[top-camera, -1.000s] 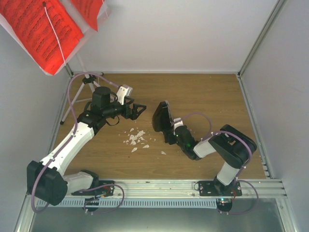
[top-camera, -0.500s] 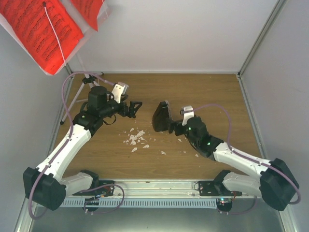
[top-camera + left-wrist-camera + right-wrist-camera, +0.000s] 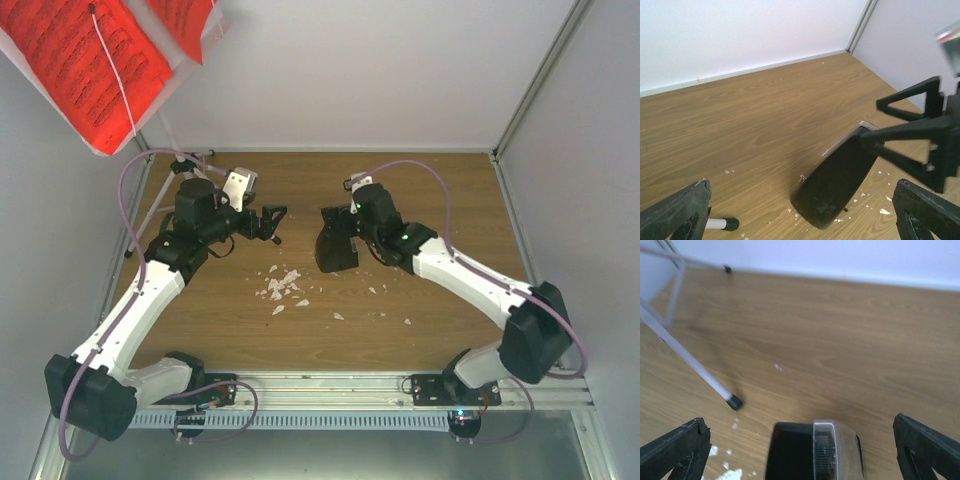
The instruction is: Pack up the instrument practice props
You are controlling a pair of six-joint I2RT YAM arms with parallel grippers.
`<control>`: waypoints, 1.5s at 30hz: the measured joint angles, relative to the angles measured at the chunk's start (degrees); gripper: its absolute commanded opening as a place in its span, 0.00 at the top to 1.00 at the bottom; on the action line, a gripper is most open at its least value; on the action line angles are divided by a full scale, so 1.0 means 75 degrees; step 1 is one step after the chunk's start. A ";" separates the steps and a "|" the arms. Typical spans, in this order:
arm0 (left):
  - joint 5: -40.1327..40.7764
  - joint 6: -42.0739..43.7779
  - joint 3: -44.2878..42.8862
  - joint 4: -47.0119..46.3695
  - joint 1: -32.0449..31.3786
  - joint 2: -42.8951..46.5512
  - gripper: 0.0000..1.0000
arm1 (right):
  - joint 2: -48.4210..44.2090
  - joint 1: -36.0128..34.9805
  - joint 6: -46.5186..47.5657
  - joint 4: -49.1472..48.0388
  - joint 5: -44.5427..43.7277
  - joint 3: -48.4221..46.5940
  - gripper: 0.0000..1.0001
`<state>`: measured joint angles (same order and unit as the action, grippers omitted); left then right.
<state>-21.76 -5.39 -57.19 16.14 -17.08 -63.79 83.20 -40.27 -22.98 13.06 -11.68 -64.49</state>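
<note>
Metronome (image 3: 335, 245) upright, centred within wide-spread right end effector (image 3: 800, 442).

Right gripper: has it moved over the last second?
Yes. In the top view the right gripper swung from the metronome's near side to its far side, toward the back wall. The metronome stayed beside the crumbs.

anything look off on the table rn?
Yes: white crumbs lie scattered on the table between the arms, on the near side of the metronome, with a few more to its right. They look like spilled debris, not props. Nothing else stands out.
</note>
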 measured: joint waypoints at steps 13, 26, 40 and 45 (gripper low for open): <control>0.0000 -0.0003 0.0058 0.0003 0.0050 0.0085 0.01 | 0.0568 -0.0009 0.0294 0.0778 -0.0221 -0.0137 0.29; -0.0047 -0.0003 0.0073 0.0003 0.0070 0.0085 0.01 | 0.0533 -0.0017 0.0577 0.0396 -0.0035 -0.0009 0.53; -0.0073 -0.0003 0.0111 0.0000 0.0099 0.0085 0.01 | -0.0318 0.1276 0.0615 0.0679 -0.0533 0.0662 0.52; -0.0085 -0.0003 0.0143 0.0000 0.0099 0.0085 0.01 | -0.1064 0.3381 0.0769 0.0650 -0.0737 0.1303 0.52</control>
<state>-22.39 -5.41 -56.12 16.14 -16.34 -63.16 75.22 -14.92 -17.21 17.93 -17.21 -54.72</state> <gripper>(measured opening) 0.990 0.520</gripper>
